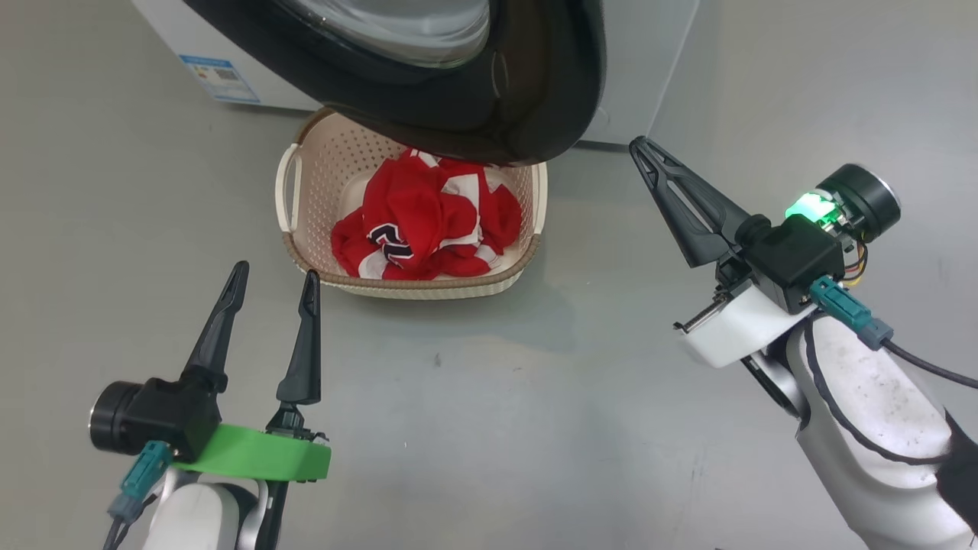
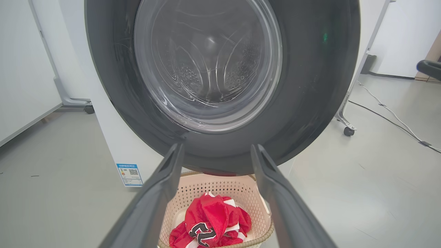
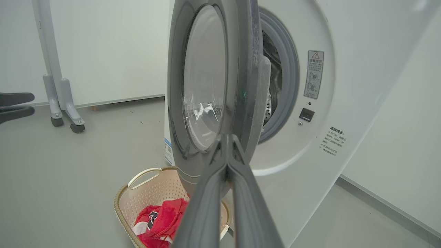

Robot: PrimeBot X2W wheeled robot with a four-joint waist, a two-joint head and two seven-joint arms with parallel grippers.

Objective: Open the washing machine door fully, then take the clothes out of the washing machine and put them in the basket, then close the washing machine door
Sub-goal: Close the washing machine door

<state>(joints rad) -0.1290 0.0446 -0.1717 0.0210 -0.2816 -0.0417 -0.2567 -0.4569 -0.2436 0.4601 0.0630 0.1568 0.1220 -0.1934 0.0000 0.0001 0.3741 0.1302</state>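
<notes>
With clothes (image 1: 428, 221) in the basket (image 1: 328, 164) under the washing machine door (image 1: 535, 99), my clenched, empty right gripper (image 1: 636, 143) must push it shut.

Soft, even light is filling the room and making all three views bright. The floor (image 1: 489, 428) is showing only a faint, blurred shadow just in front of the basket (image 1: 321, 183). The glossy rim of the washing machine door (image 1: 550, 92) is catching pale highlights, and its glass is throwing white streaks in the left wrist view. A green lamp (image 1: 810, 206) is blooming on the right wrist. Both wrist views are bowing straight lines near their edges, and the left claw (image 2: 217, 148) and right claw (image 3: 227, 137) are looking soft close to the lens.
</notes>
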